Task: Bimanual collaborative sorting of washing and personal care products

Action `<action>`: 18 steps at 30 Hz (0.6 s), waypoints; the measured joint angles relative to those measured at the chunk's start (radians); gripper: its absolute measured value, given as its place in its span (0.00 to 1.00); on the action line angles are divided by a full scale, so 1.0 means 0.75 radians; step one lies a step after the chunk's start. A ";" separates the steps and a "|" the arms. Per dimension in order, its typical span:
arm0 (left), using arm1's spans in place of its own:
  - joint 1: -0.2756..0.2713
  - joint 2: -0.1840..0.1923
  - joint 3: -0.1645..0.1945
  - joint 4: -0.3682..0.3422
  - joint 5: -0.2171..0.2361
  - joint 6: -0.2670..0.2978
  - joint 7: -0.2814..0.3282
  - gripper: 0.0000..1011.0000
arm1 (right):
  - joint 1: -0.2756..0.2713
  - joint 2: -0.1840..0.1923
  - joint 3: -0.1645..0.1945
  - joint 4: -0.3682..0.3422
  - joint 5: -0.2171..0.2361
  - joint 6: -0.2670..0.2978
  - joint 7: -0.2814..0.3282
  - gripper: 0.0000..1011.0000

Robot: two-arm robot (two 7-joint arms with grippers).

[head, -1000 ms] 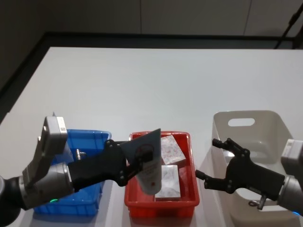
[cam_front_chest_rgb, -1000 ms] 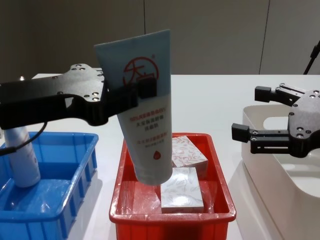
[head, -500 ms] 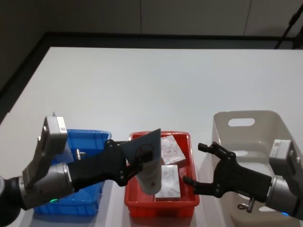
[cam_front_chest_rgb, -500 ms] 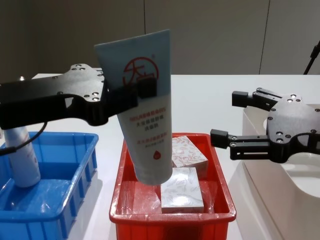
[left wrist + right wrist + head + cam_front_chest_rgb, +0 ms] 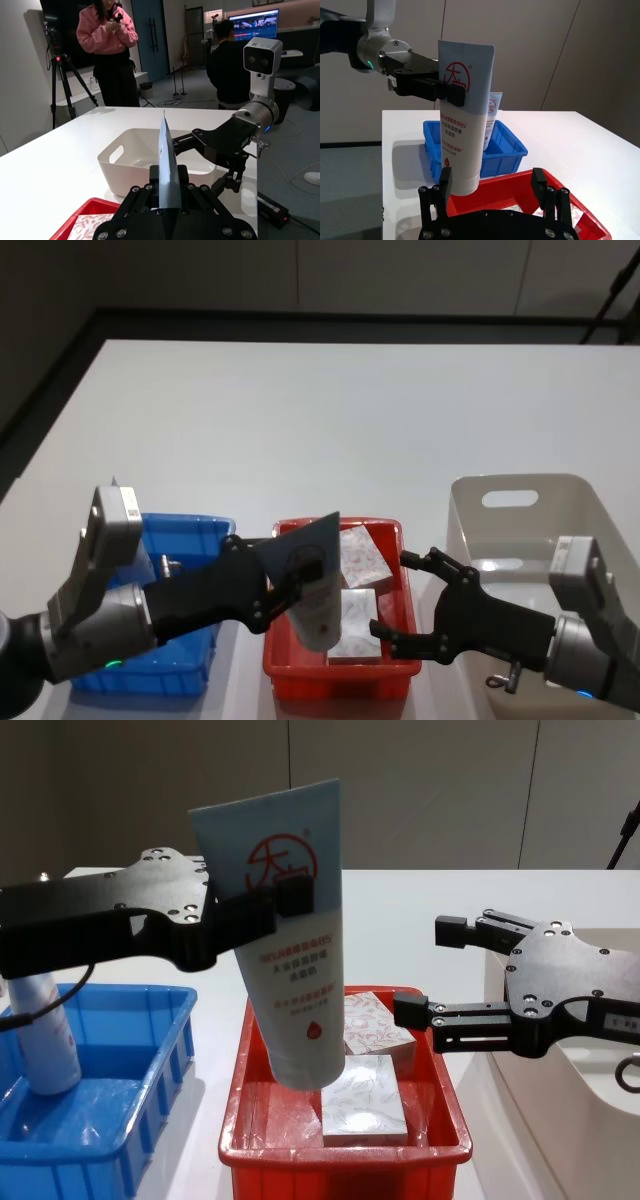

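Note:
A tall pale-blue tube (image 5: 290,970) with a red circled logo hangs cap-down over the red bin (image 5: 340,1155). My left gripper (image 5: 265,910) is shut on its upper part. In the head view the tube (image 5: 315,590) sits in the left gripper (image 5: 290,575) above the bin's left half. My right gripper (image 5: 425,970) is open, just right of the tube at about its height and not touching it. The right wrist view has the tube (image 5: 462,125) ahead of the open right gripper (image 5: 491,177). A second such tube (image 5: 45,1030) stands leaning in the blue bin (image 5: 100,1160).
Two floral-patterned packs (image 5: 375,1020) lie in the red bin under and right of the tube. A white handled basket (image 5: 520,490) stands to the right of the red bin. The far table is bare white. People stand in the room behind.
My right gripper has moved left from over the white basket to over the red bin's right side, closer to the tube, staying open. The left arm and tube have not moved.

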 joint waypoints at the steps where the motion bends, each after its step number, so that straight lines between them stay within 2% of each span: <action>1: 0.000 0.000 0.000 0.000 0.000 0.000 0.000 0.20 | 0.004 -0.003 -0.007 0.005 -0.003 0.000 0.002 0.99; 18: 0.000 0.000 0.000 0.000 0.000 0.000 0.000 0.20 | 0.069 -0.058 -0.070 0.074 -0.030 -0.006 0.018 0.99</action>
